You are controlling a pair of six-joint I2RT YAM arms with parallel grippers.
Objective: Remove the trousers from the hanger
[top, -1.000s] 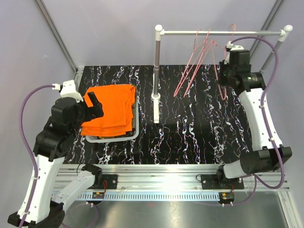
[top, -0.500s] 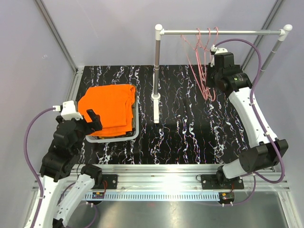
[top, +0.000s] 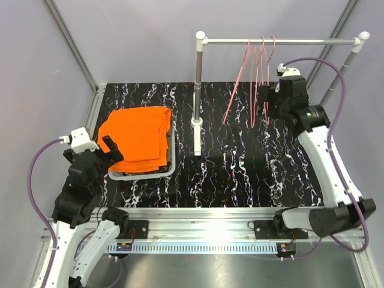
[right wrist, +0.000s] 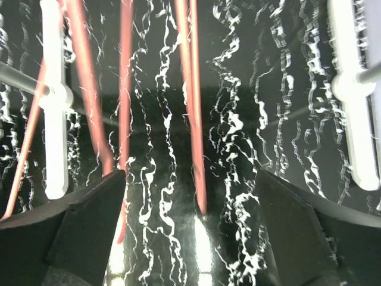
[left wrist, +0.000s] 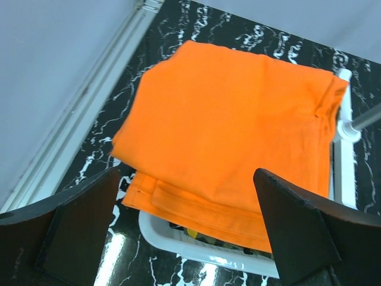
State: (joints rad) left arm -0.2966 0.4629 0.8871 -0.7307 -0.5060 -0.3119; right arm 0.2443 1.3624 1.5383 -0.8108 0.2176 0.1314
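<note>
So the right gripper (right wrist: 190, 196) is wide open, pink hangers (right wrist: 125, 89) dangling off the rail (top: 282, 41) right in front of it. The left gripper (left wrist: 184, 185) gapes too, above the orange trousers (top: 138, 138) folded in the basket (top: 172, 161), table's left side.

Seemingly three pink hangers (right wrist: 125, 89), one white basket (left wrist: 161, 233), one pair of orange trousers (left wrist: 232, 125).

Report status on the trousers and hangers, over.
Left pincer open, facing the orange trousers lying in the white basket. Right pincer open, empty, by the pink hangers. Hangers bare on the rail.
</note>
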